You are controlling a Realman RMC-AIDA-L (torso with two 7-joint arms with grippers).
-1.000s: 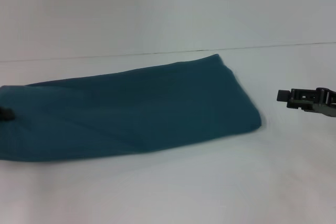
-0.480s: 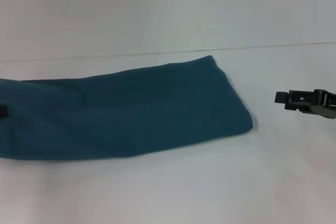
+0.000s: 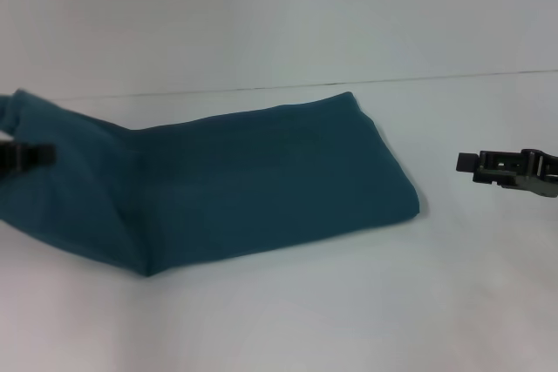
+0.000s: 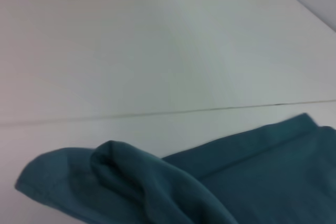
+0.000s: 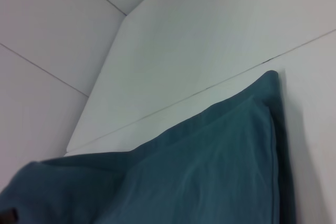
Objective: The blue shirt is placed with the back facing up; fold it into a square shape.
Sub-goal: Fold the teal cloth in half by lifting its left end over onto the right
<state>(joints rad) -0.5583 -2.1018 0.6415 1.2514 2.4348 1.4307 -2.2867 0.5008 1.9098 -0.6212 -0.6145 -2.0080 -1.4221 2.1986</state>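
Since half a second ago the shirt's (image 3: 244,185) left end has come up higher off the bench (image 3: 349,320): it was already lifted, though lower, and ran out of the head view's left edge, and now it rises in a bunched fold toward the left gripper (image 3: 26,156), which has moved inward and up from the frame's edge. The near left corner of the cloth now tapers to a point on the bench, where before the lower edge ran straight to the left. The right end of the shirt and the right gripper (image 3: 471,163) sit as they did. The left gripper's fingers seem clamped on the shirt's raised end, though only a dark tip shows against the cloth. The right gripper hovers well apart from the shirt, off its right end; whether its fingers are apart or together cannot be told. The shirt is dark teal-blue and plain on the side that shows, folded lengthwise into a long band lying across the middle of the white bench, with a neat doubled edge at its right end. In the left wrist view the lifted end (image 4: 121,182) is rounded and rumpled, a hem running along its rim.
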